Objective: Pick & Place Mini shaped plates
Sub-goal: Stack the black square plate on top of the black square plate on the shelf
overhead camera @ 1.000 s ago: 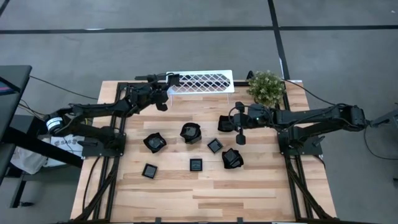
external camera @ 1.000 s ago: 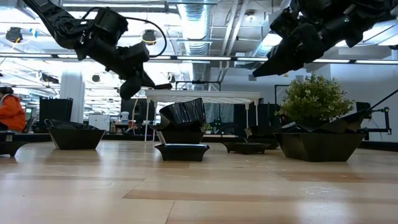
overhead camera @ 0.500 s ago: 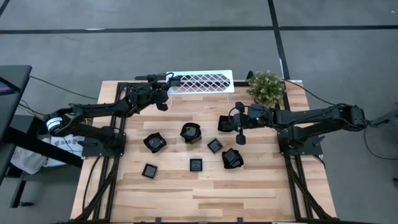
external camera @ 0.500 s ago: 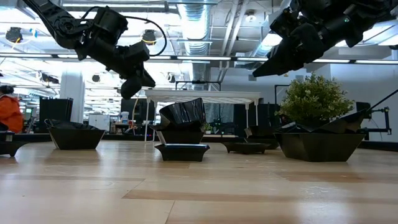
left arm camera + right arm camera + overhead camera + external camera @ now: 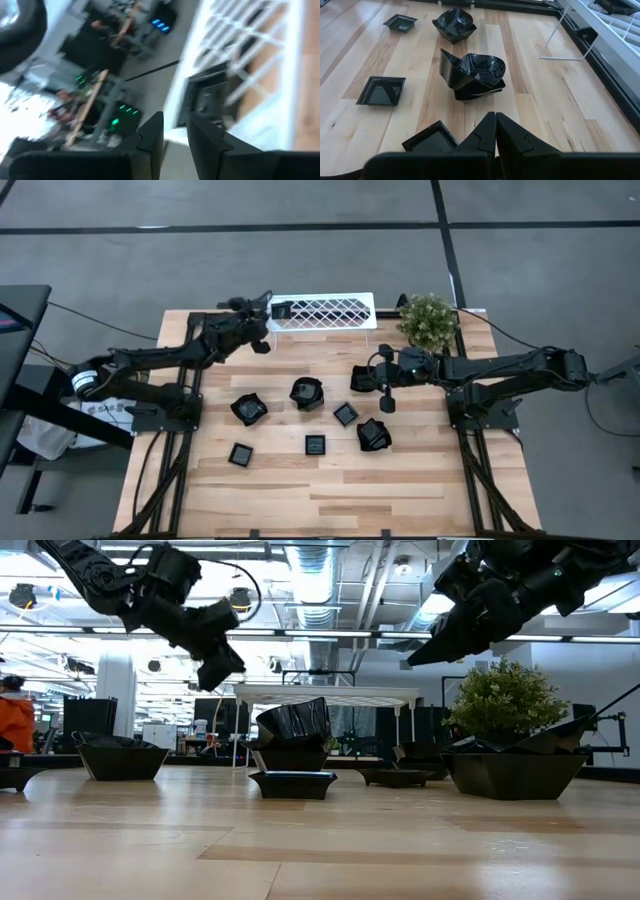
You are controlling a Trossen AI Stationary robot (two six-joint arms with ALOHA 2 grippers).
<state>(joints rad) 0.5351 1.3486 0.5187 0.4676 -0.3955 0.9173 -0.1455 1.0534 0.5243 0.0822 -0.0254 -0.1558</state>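
The left gripper (image 5: 266,304), just spread apart at the white rack's (image 5: 330,311) left end, has released a small plate (image 5: 282,310) there, so another placement looks done.

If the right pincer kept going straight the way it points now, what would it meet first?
Most likely the stacked deep plates straight ahead of the shut right pincer, though the flat square plate close beside its tips might be brushed first; depth is hard to judge.
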